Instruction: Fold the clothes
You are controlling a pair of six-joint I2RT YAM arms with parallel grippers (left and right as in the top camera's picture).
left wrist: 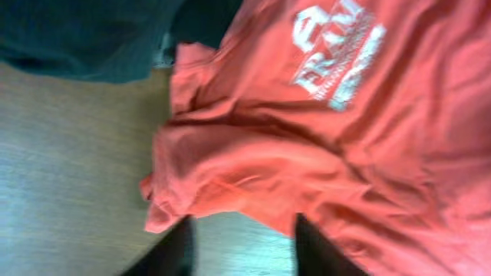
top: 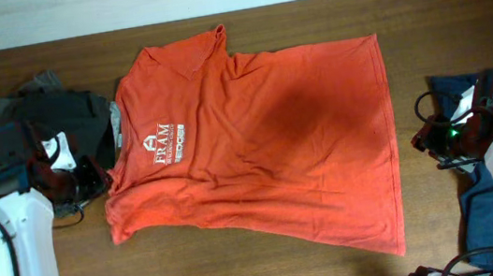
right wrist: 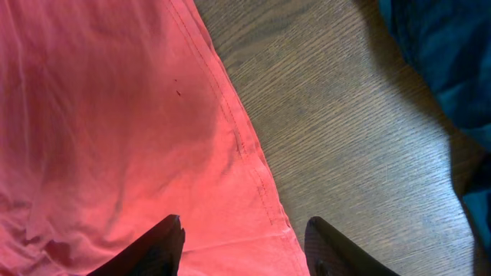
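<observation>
From overhead, you are looking at the orange-red T-shirt [top: 255, 127] lying spread flat across the middle of the surface [top: 244, 275], its long axis running from your left arm's side to your right arm's side, neck end toward the left and hem toward the right. The left tool [top: 91, 176] is sitting just beside the shirt's left edge, the right tool [top: 421, 140] just beside the hem, so each arm is nearer its own end. White lettering [top: 159, 134] on the chest is reading "FRAM"; the smaller lines under it are too fine to read. Black and grey garments [top: 55, 114] are lying behind the left tool, and a navy blue garment [top: 482, 213] is lying under the right arm. In the left wrist view, the tool's 2 fingers are standing apart, released, with bare wood between them and the bunched sleeve [left wrist: 199, 169] lying just ahead; the print is showing blurred there. In the right wrist view, the tool is also released, its fingers standing apart over the hem edge [right wrist: 245, 153], cloth to 1 side and wood to the other, gripping nothing as far as you can see.
</observation>
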